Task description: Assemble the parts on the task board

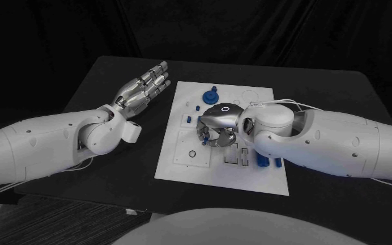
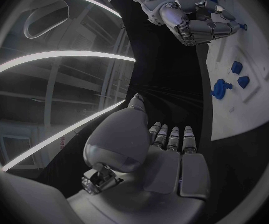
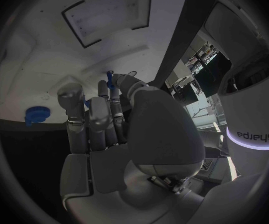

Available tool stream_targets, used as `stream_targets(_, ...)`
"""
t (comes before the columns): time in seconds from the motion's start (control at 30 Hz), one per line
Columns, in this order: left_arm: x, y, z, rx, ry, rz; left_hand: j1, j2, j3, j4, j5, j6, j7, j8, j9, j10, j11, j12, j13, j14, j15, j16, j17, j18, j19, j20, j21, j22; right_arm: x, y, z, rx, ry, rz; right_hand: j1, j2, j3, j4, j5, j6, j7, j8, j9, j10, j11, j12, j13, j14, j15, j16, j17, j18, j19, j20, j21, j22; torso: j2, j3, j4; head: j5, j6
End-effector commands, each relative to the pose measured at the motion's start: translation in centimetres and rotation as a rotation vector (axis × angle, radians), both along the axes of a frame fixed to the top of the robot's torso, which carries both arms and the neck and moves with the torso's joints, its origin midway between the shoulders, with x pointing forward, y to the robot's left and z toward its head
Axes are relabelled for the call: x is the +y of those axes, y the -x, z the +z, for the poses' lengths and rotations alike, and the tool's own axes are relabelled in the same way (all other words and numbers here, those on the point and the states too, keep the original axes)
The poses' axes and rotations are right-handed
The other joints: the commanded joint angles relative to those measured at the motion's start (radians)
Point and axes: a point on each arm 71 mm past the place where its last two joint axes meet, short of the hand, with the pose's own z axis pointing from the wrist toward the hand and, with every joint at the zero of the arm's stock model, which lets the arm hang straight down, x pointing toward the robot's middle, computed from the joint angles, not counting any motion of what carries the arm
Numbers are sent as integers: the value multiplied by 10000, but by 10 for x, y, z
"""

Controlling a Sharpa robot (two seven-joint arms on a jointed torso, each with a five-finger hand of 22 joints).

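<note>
Head view shows your right hand (image 1: 216, 133) pinching a blue part (image 3: 110, 78) over the task board (image 1: 192, 160); lower it squarely (left hand (image 1: 145, 88) lies spread, beside the board).

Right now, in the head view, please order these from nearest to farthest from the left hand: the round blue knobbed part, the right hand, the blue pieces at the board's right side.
From the left hand:
1. Round blue knobbed part, at the far end of the white board.
2. Right hand, over the board's middle.
3. Blue pieces, at the board's right side, nearer the robot.
</note>
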Motion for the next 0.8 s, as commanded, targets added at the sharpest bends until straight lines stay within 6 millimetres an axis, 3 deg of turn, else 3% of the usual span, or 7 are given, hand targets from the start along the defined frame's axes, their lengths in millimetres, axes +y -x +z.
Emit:
stream_targets(0.03, -1, 1, 5, -595, 523, -102, 201, -53, 83, 91, 213, 190, 6, -83, -33, -46, 98, -113, -112, 49, 103, -96, -104, -306, 11, 127, -166, -111, 1, 1, -1, -13, -23, -31, 264, 223, 242, -77, 269, 83, 54, -141, 228, 386, -136, 24, 143, 102, -5, -83, -76, 119, 32, 8, -122, 999, 3, 2, 3, -7, -2)
stream_targets(0.63, -2, 1, 3, -445, 516, -211, 293, -13, 92, 83, 316, 222, 96, -80, -30, -45, 135, -93, -110, 49, 325, -96, -104, -324, 11, 324, -166, -111, 3, 2, -4, 103, 150, -28, 279, 221, 236, -102, 271, 83, 58, -168, 220, 394, -136, 24, 151, 84, -5, -121, -122, 127, 17, 8, -163, 990, -3, -1, 0, -4, -2)
stream_targets(0.8, -2, 1, 3, -411, 521, -245, 367, -5, 112, 69, 410, 257, 139, -74, -26, -45, 149, -87, -110, 49, 400, -96, -104, -344, 11, 378, -166, -111, 3, 2, -5, 169, 287, -60, 286, 242, 120, -193, 54, -148, 131, -447, 125, 215, -86, 117, 281, -12, 42, -238, -245, 157, -101, 38, -394, 936, -4, 1, 0, -2, -2)
